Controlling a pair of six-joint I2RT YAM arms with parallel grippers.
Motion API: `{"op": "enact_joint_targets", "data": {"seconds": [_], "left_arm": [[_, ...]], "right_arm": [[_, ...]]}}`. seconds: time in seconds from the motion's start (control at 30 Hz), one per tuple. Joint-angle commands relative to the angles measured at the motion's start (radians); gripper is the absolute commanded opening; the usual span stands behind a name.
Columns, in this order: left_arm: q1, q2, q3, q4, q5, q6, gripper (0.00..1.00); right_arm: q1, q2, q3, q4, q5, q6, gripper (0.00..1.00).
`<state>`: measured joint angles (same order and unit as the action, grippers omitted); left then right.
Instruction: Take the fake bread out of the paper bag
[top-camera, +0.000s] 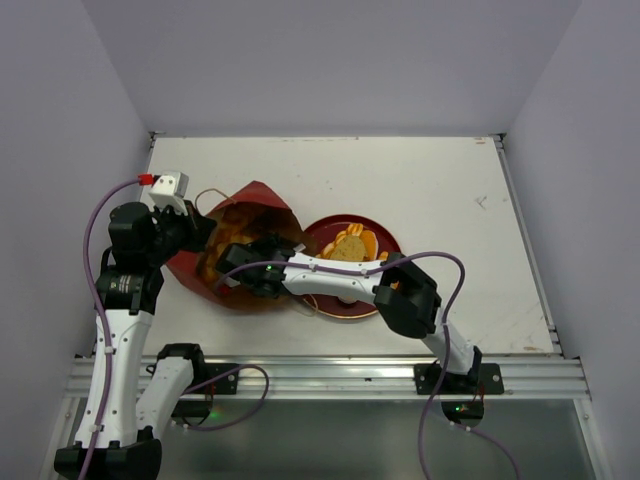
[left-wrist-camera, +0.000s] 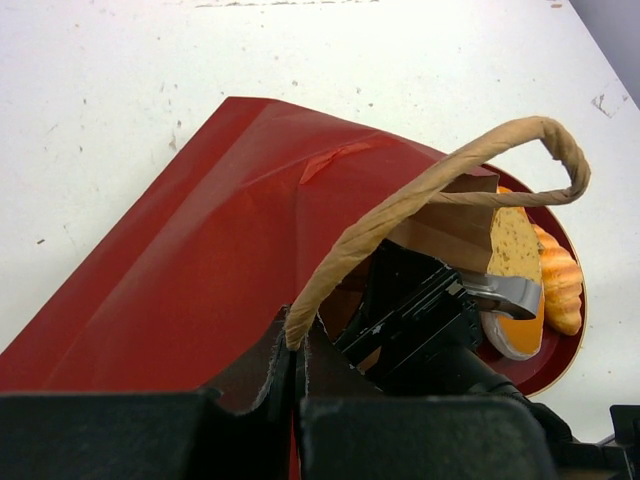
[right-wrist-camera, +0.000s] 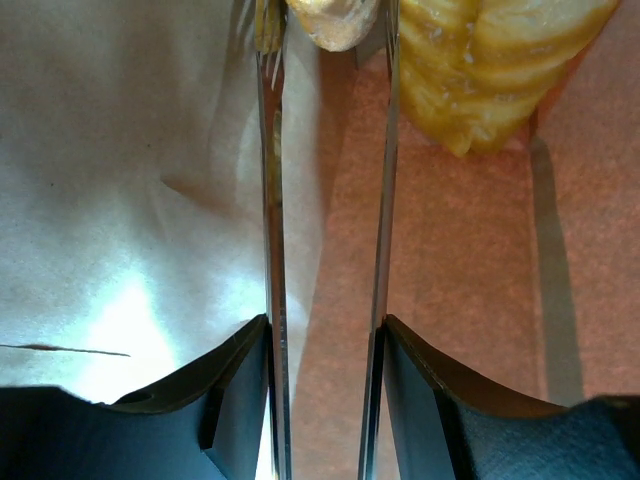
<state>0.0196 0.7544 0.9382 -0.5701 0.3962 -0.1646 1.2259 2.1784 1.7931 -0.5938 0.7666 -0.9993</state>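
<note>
The paper bag (top-camera: 247, 215) lies on its side, dark red outside, brown inside, mouth toward the plate. My left gripper (top-camera: 197, 232) is shut on the bag's rim (left-wrist-camera: 290, 345) at the foot of a tan cord handle (left-wrist-camera: 450, 172) and holds the mouth up. My right gripper (top-camera: 236, 262) reaches inside the bag. In the right wrist view its thin metal fingers (right-wrist-camera: 272, 200) stand narrowly apart, with a tan piece of fake bread (right-wrist-camera: 330, 18) filling the gap at the tips (right-wrist-camera: 328, 30). A yellow ridged loaf (right-wrist-camera: 490, 60) lies just right of them.
A round dark-red plate (top-camera: 385, 235) sits right of the bag with several orange breads (top-camera: 352, 245) on it; it also shows in the left wrist view (left-wrist-camera: 560, 350). The right arm's black wrist (left-wrist-camera: 420, 320) fills the bag's mouth. White walls close in the table.
</note>
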Motion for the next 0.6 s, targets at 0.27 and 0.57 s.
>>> {"op": "enact_joint_targets", "data": {"seconds": [0.27, 0.57], "left_arm": [[0.008, -0.010, 0.008, 0.032, 0.044, -0.013, 0.00], [0.008, -0.020, 0.005, 0.021, 0.030, -0.004, 0.00]], "right_arm": [[0.006, 0.020, 0.051, 0.034, 0.007, 0.005, 0.41], [0.004, 0.000, 0.057, 0.002, -0.013, 0.024, 0.10]]}}
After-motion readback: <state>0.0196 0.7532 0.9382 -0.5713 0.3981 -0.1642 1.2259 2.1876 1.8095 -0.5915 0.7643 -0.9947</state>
